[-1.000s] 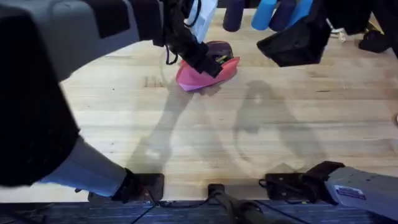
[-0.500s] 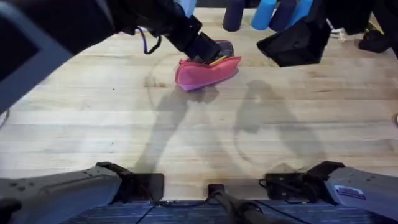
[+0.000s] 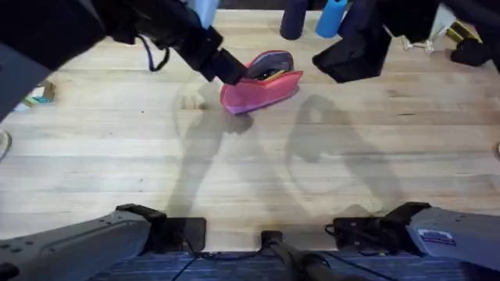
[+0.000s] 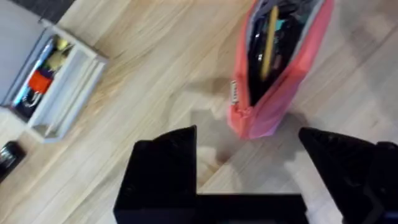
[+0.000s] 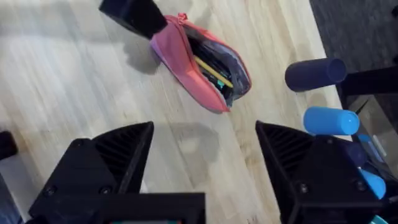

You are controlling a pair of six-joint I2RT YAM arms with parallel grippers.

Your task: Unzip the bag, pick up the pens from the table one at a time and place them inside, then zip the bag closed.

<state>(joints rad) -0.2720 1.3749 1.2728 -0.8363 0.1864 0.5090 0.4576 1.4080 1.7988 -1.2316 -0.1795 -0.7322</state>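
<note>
The left hand point(image 3: 226, 70) has drawn back from the bag's mouth to its end, spread wide and empty. The bag point(image 3: 260, 87) lies on the surface point(image 3: 250, 172), gaping, pens point(image 4: 266, 46) inside. The right hand point(image 5: 205, 168) hangs open, empty. A one-handed zip pull could drag the pouch.
</note>
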